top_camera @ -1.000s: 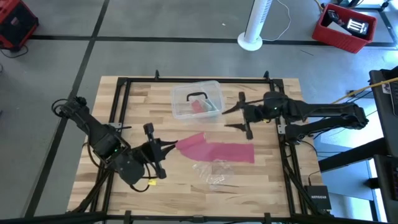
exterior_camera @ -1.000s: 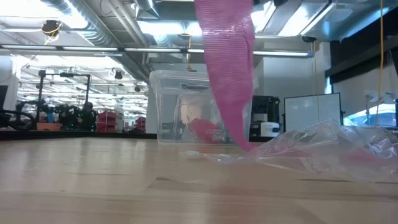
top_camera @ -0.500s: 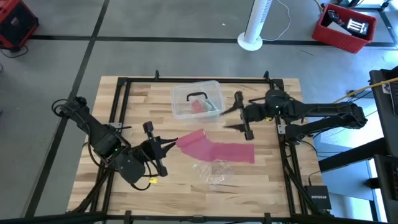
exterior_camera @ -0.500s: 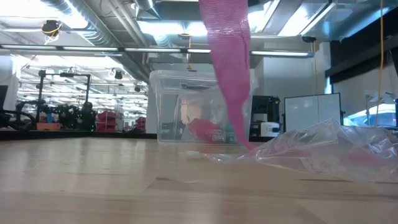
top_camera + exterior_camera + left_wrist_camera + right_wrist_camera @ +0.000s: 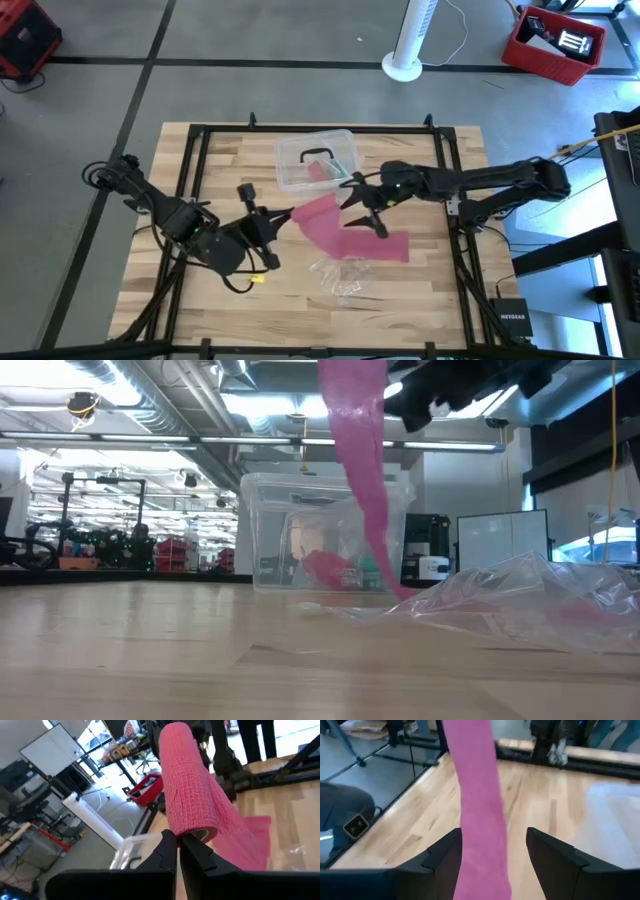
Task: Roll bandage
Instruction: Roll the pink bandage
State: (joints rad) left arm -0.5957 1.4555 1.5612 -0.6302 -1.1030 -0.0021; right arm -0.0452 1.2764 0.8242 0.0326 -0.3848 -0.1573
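The left pincer, clenched on the bandage's end, lifts it off the bench so the strip hangs slack, while the right pincer straddles it, released, apparently to guide rolling.

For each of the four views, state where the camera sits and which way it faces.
High: above the table, looking straight down; both arms, the bandage, the clear box.
Low: at tabletop height, looking level; the bandage hangs down, the wrapper beside it.
Left wrist: past the left gripper, shut on the bandage.
Right wrist: the right gripper open astride the strip.
Shared: the bandage shows in all four.
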